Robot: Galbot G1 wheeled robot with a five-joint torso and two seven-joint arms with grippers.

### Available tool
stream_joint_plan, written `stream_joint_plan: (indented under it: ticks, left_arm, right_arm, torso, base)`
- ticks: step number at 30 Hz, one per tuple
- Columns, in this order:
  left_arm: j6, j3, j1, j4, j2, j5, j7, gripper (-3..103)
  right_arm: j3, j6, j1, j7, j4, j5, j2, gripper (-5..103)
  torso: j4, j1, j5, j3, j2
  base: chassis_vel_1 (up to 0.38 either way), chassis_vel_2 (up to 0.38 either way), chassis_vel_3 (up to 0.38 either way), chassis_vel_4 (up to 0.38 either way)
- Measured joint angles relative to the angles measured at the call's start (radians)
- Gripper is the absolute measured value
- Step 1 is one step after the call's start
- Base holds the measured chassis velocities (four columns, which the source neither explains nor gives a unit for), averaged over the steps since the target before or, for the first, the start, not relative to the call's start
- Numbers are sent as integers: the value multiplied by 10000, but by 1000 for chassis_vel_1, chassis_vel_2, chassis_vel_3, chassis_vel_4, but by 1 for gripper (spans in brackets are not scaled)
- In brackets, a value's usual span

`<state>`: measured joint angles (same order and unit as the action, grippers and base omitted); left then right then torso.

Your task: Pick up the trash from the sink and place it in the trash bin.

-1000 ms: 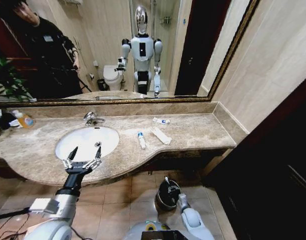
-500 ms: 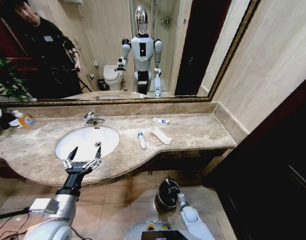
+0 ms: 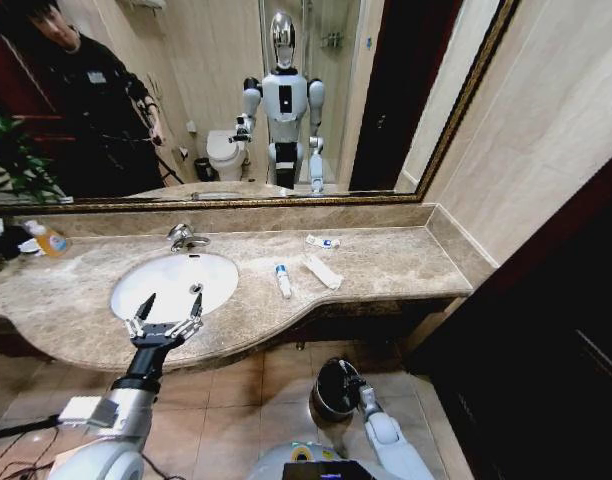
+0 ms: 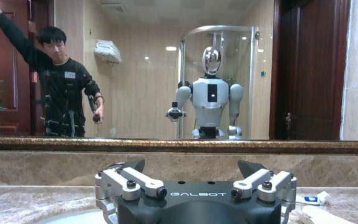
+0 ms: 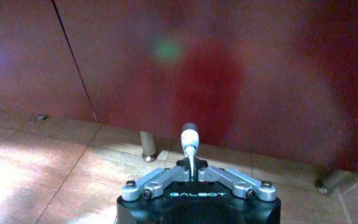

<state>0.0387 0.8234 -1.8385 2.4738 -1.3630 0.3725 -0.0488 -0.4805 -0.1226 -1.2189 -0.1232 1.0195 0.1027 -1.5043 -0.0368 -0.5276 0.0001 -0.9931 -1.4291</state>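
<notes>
Right gripper (image 5: 191, 161) clamped on a white tube (image 5: 189, 138) above the black trash bin (image 3: 331, 395). Left gripper (image 3: 170, 306) spread wide, empty, above the sink's (image 3: 146, 275) near rim.

My arms are silver-grey with black wrists; my left gripper (image 4: 191, 186) has a black body lettered GALBOT, silver screwed finger links.

Trash (image 3: 323, 270) on counter right of sink (image 3: 176, 284); bin (image 3: 335, 388) below.
</notes>
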Motion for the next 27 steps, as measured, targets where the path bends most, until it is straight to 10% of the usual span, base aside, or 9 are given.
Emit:
stream_joint_plan:
  ticks: [27]
  left_arm:
    - [0,0,0,0,0,0,0,100]
  right_arm:
    - [-42,453,-442,-230,860,57,198,91]
  torso:
    - [0,0,0,0,0]
  base:
    - [0,0,0,0]
